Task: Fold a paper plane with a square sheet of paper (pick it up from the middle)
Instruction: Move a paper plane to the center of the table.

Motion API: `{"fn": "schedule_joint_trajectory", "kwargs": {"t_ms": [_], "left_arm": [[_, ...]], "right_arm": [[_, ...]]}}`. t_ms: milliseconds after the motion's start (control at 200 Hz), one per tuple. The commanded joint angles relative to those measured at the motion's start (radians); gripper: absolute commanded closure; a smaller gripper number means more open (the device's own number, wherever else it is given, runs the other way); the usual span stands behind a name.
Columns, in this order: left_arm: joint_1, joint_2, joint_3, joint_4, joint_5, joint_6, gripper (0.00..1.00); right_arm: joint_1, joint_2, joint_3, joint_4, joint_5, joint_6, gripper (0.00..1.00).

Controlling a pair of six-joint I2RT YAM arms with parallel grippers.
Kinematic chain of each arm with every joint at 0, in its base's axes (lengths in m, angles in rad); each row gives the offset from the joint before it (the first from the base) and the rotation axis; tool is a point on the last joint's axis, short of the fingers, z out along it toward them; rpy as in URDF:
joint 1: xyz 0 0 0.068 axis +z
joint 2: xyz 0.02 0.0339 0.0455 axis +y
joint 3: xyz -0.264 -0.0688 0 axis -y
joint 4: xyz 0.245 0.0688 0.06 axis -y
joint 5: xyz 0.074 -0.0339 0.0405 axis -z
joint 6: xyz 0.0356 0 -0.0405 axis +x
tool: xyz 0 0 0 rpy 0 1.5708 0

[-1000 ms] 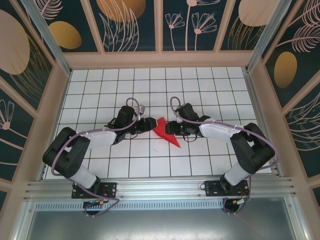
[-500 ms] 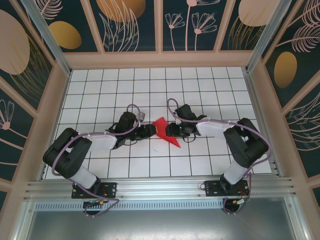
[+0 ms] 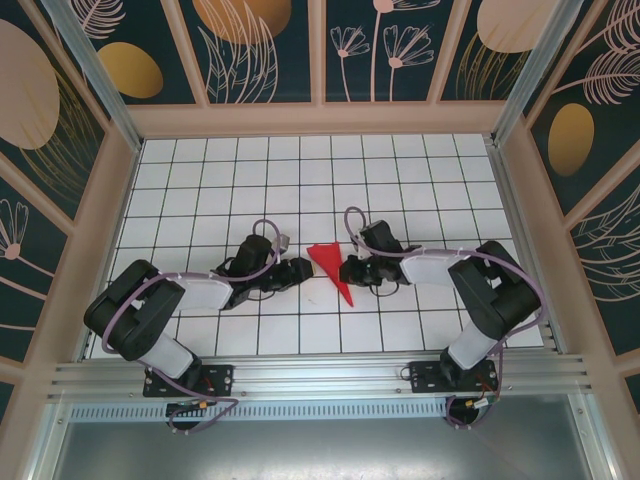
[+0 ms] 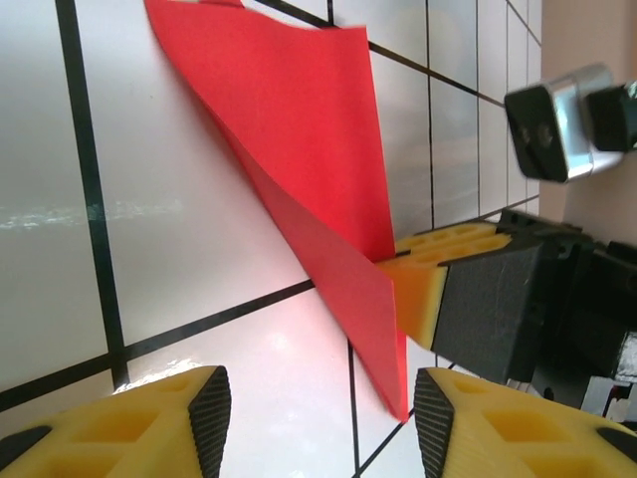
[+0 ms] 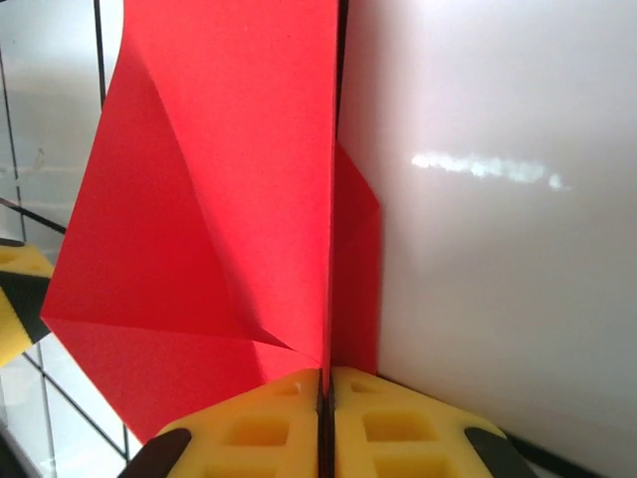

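Note:
The square sheet of paper (image 3: 330, 266) lies folded as a creased red pointed shape, a narrow paper plane form, on the white grid table (image 3: 400, 190). My right gripper (image 3: 352, 270) is shut on its raised middle fold, seen close up in the right wrist view, where the right gripper (image 5: 326, 398) pinches the red paper (image 5: 219, 199). My left gripper (image 3: 303, 270) stands open just left of the paper. In the left wrist view the left gripper (image 4: 323, 423) has the paper (image 4: 299, 149) ending in a corner close to its right finger, untouched.
Black grid lines cross the white table. Wooden walls (image 3: 320, 118) with dark floral panels close in the back and sides. An aluminium rail (image 3: 320, 380) runs along the near edge by the arm bases. The right gripper's yellow finger (image 4: 428, 289) shows in the left wrist view.
The right gripper has closed on the paper's fold. Both grippers and the paper have shifted slightly toward the near edge, and the left gripper has drawn back off the paper.

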Motion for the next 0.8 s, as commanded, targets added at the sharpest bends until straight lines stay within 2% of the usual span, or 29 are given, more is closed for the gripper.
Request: {"fn": "schedule_joint_trajectory", "kwargs": {"t_ms": [0,220,525,696,741,796], "left_arm": [[-0.007,-0.014,-0.019,0.079,-0.001,-0.038,0.45],[-0.011,0.047,0.001,0.16,0.021,-0.074,0.44],[-0.023,0.131,0.03,0.228,0.008,-0.116,0.44],[-0.025,0.153,0.051,0.227,0.013,-0.111,0.48],[-0.026,0.152,0.055,0.22,0.014,-0.108,0.51],[-0.026,0.152,0.059,0.209,0.013,-0.102,0.58]], "right_arm": [[-0.01,-0.035,-0.054,0.099,-0.067,0.075,0.89],[-0.016,-0.05,-0.101,0.176,-0.112,0.11,0.91],[-0.018,-0.042,-0.112,0.191,-0.125,0.118,0.9],[-0.015,-0.095,-0.103,0.153,-0.104,0.109,0.75],[-0.012,-0.12,-0.092,0.125,-0.088,0.101,0.69],[-0.007,-0.146,-0.079,0.085,-0.07,0.083,0.66]]}}
